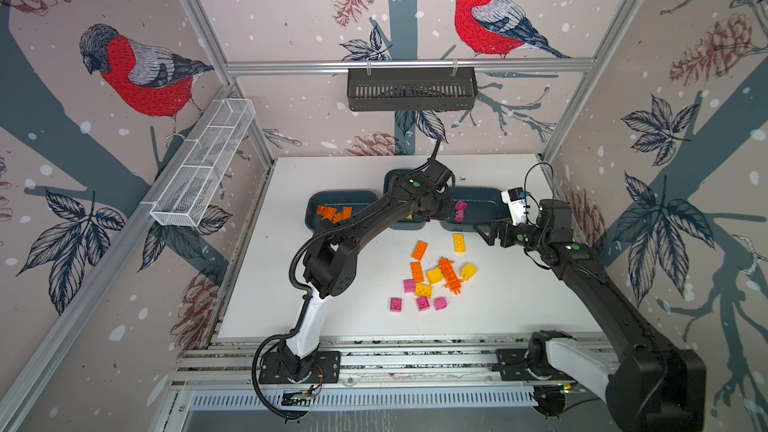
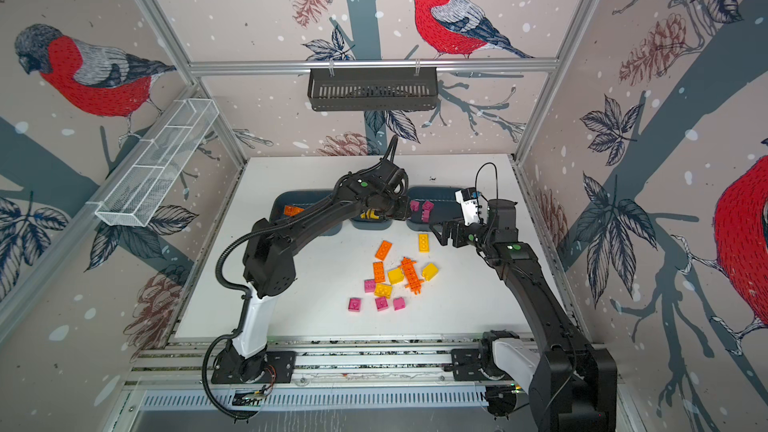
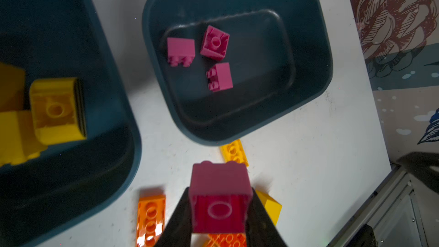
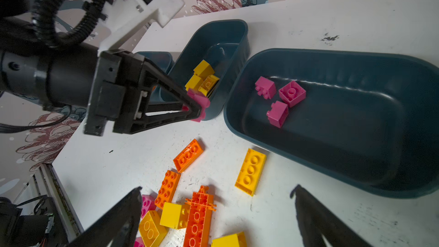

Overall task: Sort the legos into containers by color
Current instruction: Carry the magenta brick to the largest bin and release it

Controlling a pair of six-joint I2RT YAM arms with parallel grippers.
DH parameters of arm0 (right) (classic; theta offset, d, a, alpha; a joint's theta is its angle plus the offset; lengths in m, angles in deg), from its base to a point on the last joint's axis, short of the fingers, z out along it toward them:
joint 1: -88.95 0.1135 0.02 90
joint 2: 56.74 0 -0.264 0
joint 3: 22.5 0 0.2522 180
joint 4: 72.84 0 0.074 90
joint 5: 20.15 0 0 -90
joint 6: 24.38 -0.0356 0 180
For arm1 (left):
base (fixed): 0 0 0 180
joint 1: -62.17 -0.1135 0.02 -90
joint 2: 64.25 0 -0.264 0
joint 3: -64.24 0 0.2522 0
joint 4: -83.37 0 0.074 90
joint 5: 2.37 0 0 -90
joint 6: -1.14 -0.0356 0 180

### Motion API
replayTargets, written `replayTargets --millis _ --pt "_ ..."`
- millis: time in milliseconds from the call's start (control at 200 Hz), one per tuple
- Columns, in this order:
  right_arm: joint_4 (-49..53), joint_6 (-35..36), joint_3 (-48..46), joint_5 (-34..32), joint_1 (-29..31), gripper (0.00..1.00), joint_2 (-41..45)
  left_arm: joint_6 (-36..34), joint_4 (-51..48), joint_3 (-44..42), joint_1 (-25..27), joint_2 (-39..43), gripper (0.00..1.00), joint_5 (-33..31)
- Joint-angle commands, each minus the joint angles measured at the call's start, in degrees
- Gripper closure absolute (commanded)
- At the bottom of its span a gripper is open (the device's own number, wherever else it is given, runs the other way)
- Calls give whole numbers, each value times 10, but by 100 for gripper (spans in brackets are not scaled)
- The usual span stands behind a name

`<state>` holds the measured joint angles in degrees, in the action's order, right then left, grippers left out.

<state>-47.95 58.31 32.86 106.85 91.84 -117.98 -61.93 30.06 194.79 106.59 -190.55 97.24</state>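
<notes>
Grips a magenta brick (image 3: 219, 186) in the clenched left gripper (image 4: 198, 109), just right of the middle container (image 4: 228, 34), at its near end. Finds yellow bricks (image 4: 203, 77) inside that container, three magenta bricks (image 3: 215, 42) in the right container (image 3: 308, 43) beside it, orange bricks (image 1: 326, 213) in the left container (image 1: 353, 197), those orange ones plain only in both top views. Spreads the right gripper (image 4: 216, 187) wide, released, front-right of the middle container, near loose legos (image 1: 432, 276) on the bench (image 1: 361, 326).

Bright, soft shadows, near edges perhaps blurred
</notes>
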Motion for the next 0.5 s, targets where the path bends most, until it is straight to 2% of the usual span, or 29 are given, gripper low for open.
replayTargets --millis 0,145,300,385,495 --pt "6 2 3 -13 -6 0 5 -21 3 62 0 -53 74 24" --pt "8 6 3 -19 -9 1 6 -25 3 135 0 -115 70 12" --pt "17 14 7 -23 -10 1 9 -17 -43 180 -1 -138 40 -17" --pt "18 16 6 -23 -10 0 10 -23 -59 165 0 -113 32 -29" --pt "23 19 3 -19 -10 0 13 -24 -84 97 8 -46 28 -56"
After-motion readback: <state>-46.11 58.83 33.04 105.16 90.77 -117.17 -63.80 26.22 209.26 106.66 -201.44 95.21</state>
